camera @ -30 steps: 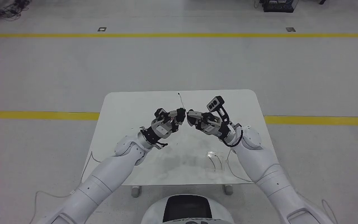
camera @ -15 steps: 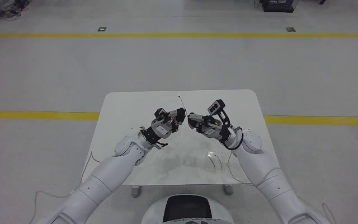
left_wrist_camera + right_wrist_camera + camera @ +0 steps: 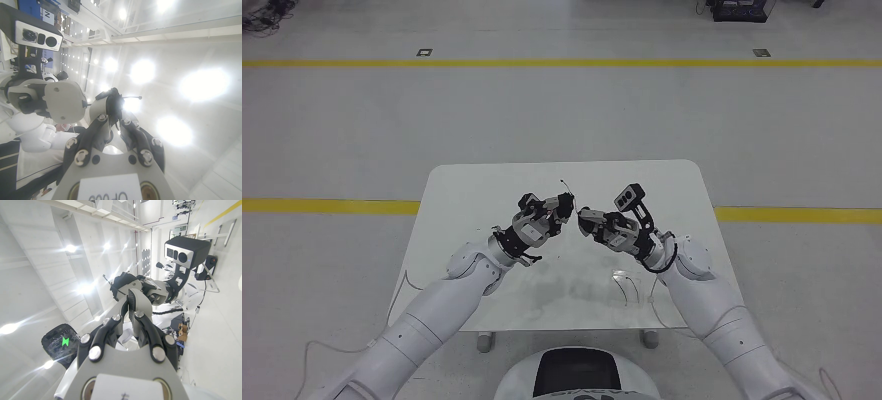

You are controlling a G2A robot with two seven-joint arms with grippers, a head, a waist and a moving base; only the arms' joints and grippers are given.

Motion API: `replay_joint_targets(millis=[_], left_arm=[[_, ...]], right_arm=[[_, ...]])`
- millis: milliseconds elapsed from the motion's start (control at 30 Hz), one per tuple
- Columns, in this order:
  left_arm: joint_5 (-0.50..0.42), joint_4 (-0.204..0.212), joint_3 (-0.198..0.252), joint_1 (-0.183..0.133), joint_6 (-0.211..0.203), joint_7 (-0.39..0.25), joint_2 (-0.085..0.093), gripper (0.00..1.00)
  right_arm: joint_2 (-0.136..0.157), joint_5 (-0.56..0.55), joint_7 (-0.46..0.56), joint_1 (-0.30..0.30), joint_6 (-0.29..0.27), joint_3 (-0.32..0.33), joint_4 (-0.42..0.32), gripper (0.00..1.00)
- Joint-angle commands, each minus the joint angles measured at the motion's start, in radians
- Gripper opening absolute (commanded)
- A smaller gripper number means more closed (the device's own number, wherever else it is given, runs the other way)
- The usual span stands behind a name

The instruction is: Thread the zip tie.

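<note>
Both grippers are held above the middle of the white table (image 3: 457, 205), tips almost touching. The zip tie (image 3: 565, 189) is a thin black strip. My left gripper (image 3: 563, 208) is shut on the zip tie (image 3: 132, 97), whose head end sticks out beyond the fingers. My right gripper (image 3: 584, 215) faces it from the right. Its pads (image 3: 132, 298) are pressed together on the zip tie (image 3: 119, 292), which runs from there to the left gripper (image 3: 123, 281) and ends in a small head past it.
Thin dark curved strips lie on the table near its front right, beside a thin cable (image 3: 652, 290). The table's left half and far edge hold nothing.
The right arm has drawn back a little toward the near right. The piece of zip tie sticking out past the left gripper has become shorter. The left arm has stayed where it was.
</note>
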Motion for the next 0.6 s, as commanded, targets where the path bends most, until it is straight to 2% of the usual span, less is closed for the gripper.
replay_joint_targets(millis=[0, 567], left_arm=[[0.000, 0.000, 0.000, 0.000, 0.000, 0.000, 0.000, 0.00], [0.000, 0.000, 0.000, 0.000, 0.000, 0.000, 0.000, 0.00]], right_arm=[[0.001, -0.003, 0.000, -0.004, 0.003, 0.000, -0.003, 0.00], [0.006, -0.029, -0.002, -0.034, 0.027, -0.002, -0.035, 0.00]])
